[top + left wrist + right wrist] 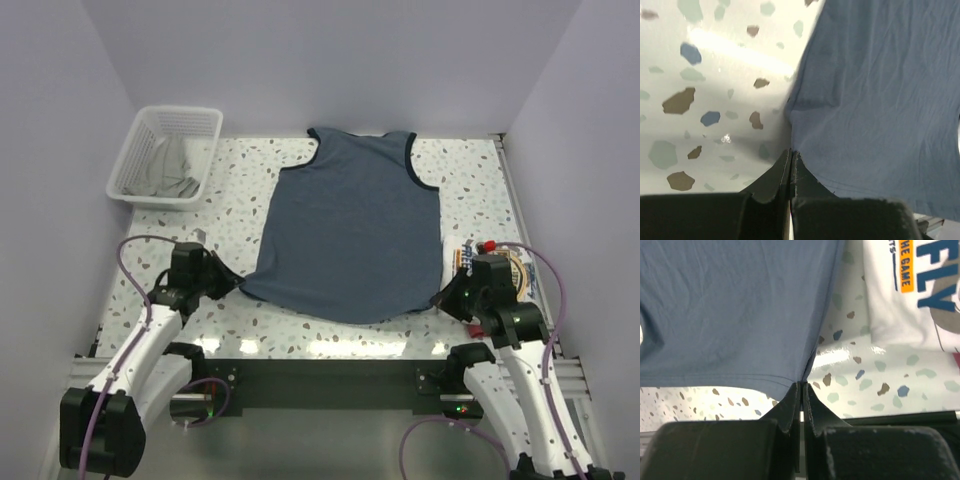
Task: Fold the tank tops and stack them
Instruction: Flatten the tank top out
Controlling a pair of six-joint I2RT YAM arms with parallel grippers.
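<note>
The slate-blue tank top (350,225) lies spread flat on the speckled table, neck and navy-trimmed straps toward the back wall, hem toward me. My left gripper (238,284) is shut on its near-left hem corner; in the left wrist view the blue cloth (875,90) runs into the pinched tips of that gripper (791,152). My right gripper (441,297) is shut on the near-right hem corner, and the cloth (735,310) meets the closed tips of this gripper (802,384). A folded white tank top (517,268) with blue and orange print (912,295) lies at the right, partly under my right arm.
A white mesh basket (135,150) holding grey cloth (168,165) stands at the back left corner. Walls close in the table on the left, back and right. The table's near edge runs just behind both grippers.
</note>
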